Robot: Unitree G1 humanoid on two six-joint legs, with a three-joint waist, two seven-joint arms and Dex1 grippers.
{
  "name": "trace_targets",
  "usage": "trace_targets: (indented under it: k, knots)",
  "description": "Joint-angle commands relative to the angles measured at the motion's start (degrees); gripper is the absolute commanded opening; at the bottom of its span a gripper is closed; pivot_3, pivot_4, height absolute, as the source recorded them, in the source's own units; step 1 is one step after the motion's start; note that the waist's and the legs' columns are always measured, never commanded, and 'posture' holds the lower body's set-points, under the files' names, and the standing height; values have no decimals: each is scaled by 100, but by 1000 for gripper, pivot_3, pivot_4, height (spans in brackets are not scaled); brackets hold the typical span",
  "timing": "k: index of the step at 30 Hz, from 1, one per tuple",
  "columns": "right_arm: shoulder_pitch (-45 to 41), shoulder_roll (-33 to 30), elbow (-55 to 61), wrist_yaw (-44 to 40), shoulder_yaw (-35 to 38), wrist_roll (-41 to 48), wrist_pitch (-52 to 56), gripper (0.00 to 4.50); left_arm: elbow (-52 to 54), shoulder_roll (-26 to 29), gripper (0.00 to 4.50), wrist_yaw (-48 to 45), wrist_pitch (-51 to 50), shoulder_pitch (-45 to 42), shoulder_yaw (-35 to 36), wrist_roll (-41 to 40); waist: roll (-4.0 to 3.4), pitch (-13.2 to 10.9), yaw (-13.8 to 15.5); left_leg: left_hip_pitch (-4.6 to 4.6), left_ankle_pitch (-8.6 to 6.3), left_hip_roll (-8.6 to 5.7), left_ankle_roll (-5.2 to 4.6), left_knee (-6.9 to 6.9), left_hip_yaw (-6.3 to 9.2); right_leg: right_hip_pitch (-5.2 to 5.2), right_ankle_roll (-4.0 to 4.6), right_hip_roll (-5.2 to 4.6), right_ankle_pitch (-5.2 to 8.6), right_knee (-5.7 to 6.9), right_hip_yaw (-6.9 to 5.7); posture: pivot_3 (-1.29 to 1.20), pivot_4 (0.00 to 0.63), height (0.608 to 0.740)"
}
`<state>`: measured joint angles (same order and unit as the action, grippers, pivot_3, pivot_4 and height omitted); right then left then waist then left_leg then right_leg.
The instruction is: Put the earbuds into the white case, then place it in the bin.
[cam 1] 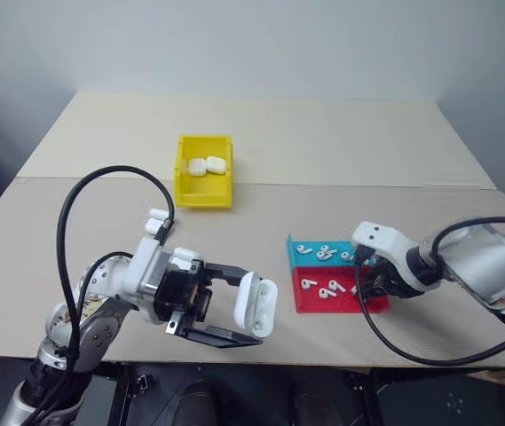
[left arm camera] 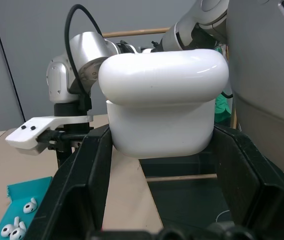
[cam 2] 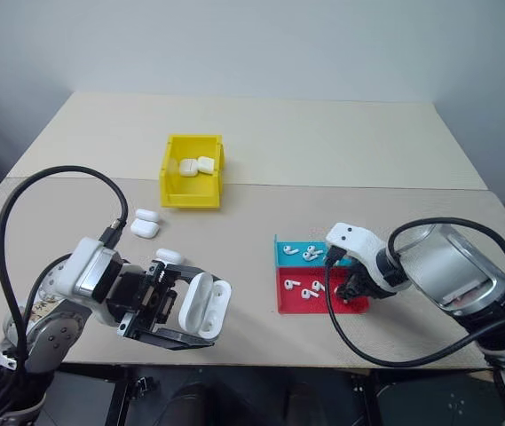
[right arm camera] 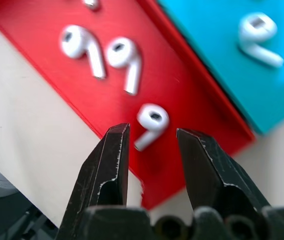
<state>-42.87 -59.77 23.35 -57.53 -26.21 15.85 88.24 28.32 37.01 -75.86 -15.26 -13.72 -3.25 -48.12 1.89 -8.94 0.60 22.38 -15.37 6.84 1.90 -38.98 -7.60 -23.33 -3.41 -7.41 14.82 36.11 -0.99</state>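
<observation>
My left gripper (cam 1: 250, 312) is shut on the white case (cam 1: 256, 304), held level above the table's near edge with its lid hinged open. In the left wrist view the case (left arm camera: 161, 100) sits clamped between the two black fingers. Pointing steeply down over the red tray (cam 1: 310, 300), my right gripper (cam 1: 378, 282) is open with nothing between its fingers. One earbud (right arm camera: 151, 122) lies on the red tray (right arm camera: 181, 90) just past the fingertips, and three more earbuds (right arm camera: 127, 57) lie further along. The yellow bin (cam 1: 204, 197) stands at mid-table, holding two white cases (cam 1: 206, 165).
A blue tray (cam 1: 293, 257) with several earbuds (cam 1: 323, 253) adjoins the red tray on its far side. Three loose white cases (cam 2: 144, 229) lie on the table near my left arm. A black cable (cam 1: 101, 177) loops above that arm.
</observation>
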Motion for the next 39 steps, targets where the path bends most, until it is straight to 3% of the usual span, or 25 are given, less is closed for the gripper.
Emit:
trace_targets:
  k: [1,26,32,39]
  knots:
    - [-216,73,-93,238,17,307,417,1901,90,7,2731,-20,-10,-54,52,16,0,0,6,0,0,0,0,0,0,0,0,0,0,0,0,0,150,740]
    - [-378,378,-501,1823,-237,1665,426,1901,75,3,2731,76,-96,-168,79,102,0,0,8,7,0,0,0,0,0,-5,0,0,0,-1,-1,0,150,740]
    - [-288,381,-311,2025,-178,1800,426,611,39,20,2731,45,-55,-120,112,171,0,0,8,7,0,0,-1,1,0,-5,0,0,0,-1,-1,0,150,740]
    - [-537,227,-181,1950,416,2266,426,613,-103,31,2731,8,-107,-66,282,70,0,0,8,9,-1,0,-2,1,0,-8,0,0,0,-1,0,0,150,740]
